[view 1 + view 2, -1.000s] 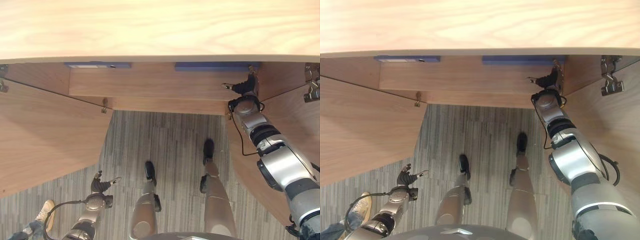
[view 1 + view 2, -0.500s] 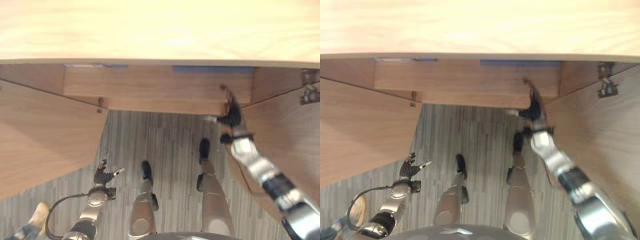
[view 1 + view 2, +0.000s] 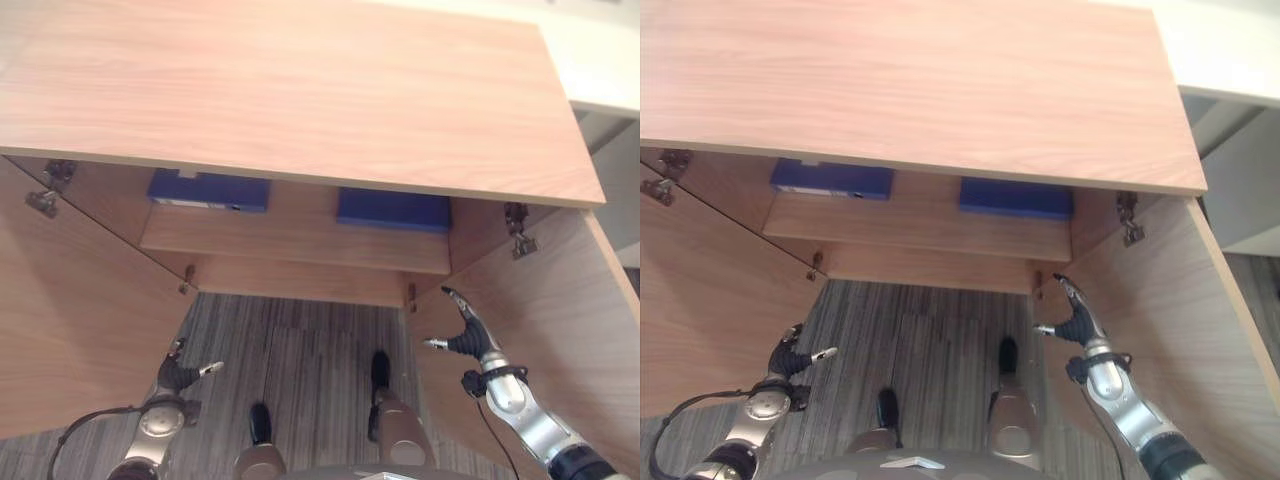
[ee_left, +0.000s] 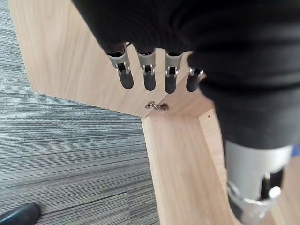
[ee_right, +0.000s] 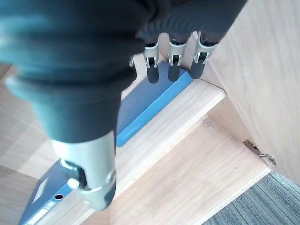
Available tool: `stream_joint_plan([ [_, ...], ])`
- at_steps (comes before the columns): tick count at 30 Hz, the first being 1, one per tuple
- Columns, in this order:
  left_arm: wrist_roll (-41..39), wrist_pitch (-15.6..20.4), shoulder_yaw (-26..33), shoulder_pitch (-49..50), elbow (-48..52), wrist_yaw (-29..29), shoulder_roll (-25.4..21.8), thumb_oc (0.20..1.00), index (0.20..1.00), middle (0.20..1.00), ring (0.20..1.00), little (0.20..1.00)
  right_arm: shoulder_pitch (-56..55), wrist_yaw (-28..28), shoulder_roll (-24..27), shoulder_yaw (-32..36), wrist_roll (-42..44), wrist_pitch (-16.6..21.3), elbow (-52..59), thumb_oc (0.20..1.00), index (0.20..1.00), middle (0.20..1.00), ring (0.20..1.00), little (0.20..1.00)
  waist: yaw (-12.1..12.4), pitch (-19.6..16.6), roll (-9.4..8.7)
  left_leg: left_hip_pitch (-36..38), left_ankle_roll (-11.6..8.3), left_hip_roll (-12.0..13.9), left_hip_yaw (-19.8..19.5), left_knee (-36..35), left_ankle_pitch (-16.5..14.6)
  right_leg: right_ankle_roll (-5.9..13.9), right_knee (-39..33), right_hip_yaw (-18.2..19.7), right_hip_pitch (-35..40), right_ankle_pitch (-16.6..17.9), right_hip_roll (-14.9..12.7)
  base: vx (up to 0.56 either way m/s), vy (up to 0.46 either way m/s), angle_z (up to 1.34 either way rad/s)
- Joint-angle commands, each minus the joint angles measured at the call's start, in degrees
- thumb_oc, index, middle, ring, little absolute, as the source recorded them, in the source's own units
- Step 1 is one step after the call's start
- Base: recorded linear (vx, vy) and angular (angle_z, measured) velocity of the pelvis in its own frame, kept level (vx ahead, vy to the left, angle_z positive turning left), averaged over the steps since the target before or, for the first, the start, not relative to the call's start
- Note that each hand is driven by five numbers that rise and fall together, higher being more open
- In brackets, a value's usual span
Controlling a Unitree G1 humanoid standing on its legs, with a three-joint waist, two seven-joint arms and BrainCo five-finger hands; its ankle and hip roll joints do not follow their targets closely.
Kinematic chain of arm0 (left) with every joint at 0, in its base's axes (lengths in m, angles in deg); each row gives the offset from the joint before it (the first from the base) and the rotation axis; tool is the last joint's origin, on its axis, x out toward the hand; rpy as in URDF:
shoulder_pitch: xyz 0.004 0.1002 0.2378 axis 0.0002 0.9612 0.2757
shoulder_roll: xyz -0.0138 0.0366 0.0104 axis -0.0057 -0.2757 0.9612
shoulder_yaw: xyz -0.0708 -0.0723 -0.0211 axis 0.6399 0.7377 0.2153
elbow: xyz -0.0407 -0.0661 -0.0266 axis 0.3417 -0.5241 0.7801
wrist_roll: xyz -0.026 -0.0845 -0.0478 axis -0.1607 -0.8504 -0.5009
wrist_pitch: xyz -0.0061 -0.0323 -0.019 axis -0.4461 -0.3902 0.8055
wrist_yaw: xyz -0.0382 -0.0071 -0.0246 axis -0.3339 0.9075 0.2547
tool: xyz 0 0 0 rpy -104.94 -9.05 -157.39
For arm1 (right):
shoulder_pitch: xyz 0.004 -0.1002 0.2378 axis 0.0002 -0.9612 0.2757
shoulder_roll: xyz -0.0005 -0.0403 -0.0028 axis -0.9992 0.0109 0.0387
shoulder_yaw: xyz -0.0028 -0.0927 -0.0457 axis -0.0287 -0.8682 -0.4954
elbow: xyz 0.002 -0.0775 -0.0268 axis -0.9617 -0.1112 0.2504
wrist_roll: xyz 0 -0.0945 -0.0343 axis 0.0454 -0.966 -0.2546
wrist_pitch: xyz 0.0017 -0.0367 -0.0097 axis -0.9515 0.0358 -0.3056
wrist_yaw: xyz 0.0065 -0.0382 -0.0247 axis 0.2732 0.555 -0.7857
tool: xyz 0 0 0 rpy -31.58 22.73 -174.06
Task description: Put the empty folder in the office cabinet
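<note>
Two blue folders lie flat on the upper shelf of the open wooden cabinet: one at the left, one at the right. My right hand hangs open below and to the right of the shelf, beside the right door, holding nothing. In the right wrist view its straight fingers point toward the right folder, with the left folder's spine further along the shelf. My left hand is open low over the floor, near the left door; its fingers are straight.
The left door and the right door both stand swung out toward me. The cabinet's broad top overhangs the shelves. Grey striped carpet lies between the doors. A lower shelf runs under the folders.
The camera has tilted, showing more of the cabinet top and both folders. My right hand has drawn back from the shelf's right corner, up and toward me. The left hand has moved less.
</note>
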Motion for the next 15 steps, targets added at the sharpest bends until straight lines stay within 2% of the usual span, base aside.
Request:
stream_joint_plan([
  [1, 1.45, 3.32, 2.5, 1.88, 5.45, -1.21, -1.82, 1.0, 1.0, 1.0, 1.0, 1.0, 1.04, 4.96, -0.07, 3.56, -3.14, 2.55, 2.04, 1.0, 1.0, 1.0, 1.0, 1.0, -0.5, 0.47, 1.29, 7.9, 2.57, -2.83, -1.78, 6.59, -16.38, 6.45, -3.07, 2.49, -7.81, 12.8, -5.59, -0.04, 0.163, 0.01],
  [4, 1.84, 3.71, 2.72, 3.52, 6.39, -1.77, -0.78, 1.0, 1.0, 1.0, 1.0, 1.0, -1.53, 9.79, -2.55, 7.04, -6.37, 2.64, 1.72, 1.0, 1.0, 1.0, 1.0, 1.0, -1.53, -0.03, 0.95, 8.98, 4.04, -4.95, -1.46, 6.66, -16.42, 6.45, -3.83, 2.63, -7.02, 15.24, -6.0, -0.04, 0.135, -0.08],
  [5, 1.94, 3.9, 2.75, 3.91, 6.56, -2.04, -0.29, 1.0, 1.0, 1.0, 1.0, 1.0, -2.63, 11.52, -3.27, 8.42, -7.22, 2.87, 1.71, 1.0, 1.0, 1.0, 1.0, 1.0, -1.8, -0.18, 1.51, 9.49, 4.37, -5.21, -1.04, 6.43, -16.26, 6.45, -4.15, 2.4, -6.9, 15.91, -5.72, -0.05, 0.147, -0.17],
  [9, 2.29, 4.31, 1.73, 4.63, 6.45, -1.89, 0.33, 1.0, 1.0, 1.0, 1.0, 1.0, -3.7, 12.68, -3.74, 7.22, -9.2, 2.4, -0.57, 1.0, 1.0, 1.0, 1.0, 1.0, -3.19, -0.87, 2.17, 10.21, 4.53, -6.49, 2.01, 1.82, -11.91, 6.45, -3.85, -1.12, -7.35, 18.3, -6.95, -0.07, 0.099, -0.32],
  [11, 2.44, 4.38, 0.78, 4.12, 6.42, -1.9, 0.45, 1.0, 1.0, 1.0, 1.0, 1.0, -4.0, 13.06, -3.21, 6.01, -9.6, 2.66, -2.78, 1.0, 1.0, 1.0, 1.0, 1.0, -3.84, -0.74, 3.23, 9.36, 4.38, -5.72, 3.83, 0.66, -9.63, 6.45, -2.9, -3.48, -6.27, 16.74, -7.21, -0.17, 0.078, -0.42],
  [12, 2.38, 4.37, 0.11, 3.74, 6.31, -1.7, 0.39, 1.0, 1.0, 1.0, 1.0, 1.0, -4.71, 13.55, -3.0, 6.14, -9.4, 3.08, -4.35, 1.0, 1.0, 1.0, 1.0, 1.0, -4.15, -0.89, 3.58, 8.73, 4.57, -5.78, 4.75, 0.07, -8.61, 6.45, -0.69, -3.57, -5.47, 14.43, -7.2, -0.21, 0.122, -0.37],
  [15, 2.25, 4.53, -1.69, 3.0, 6.3, -1.44, 0.18, 1.0, 1.0, 1.0, 1.0, 1.0, -6.5, 16.09, -6.24, 9.41, -5.38, 3.82, -11.57, 1.0, 1.0, 1.0, 1.0, 1.0, -4.95, -2.4, 4.81, 6.4, 5.55, -6.04, 7.35, -0.2, -6.93, 6.45, 5.11, -0.93, -2.33, 8.52, -5.56, -0.19, 0.104, -0.42],
])
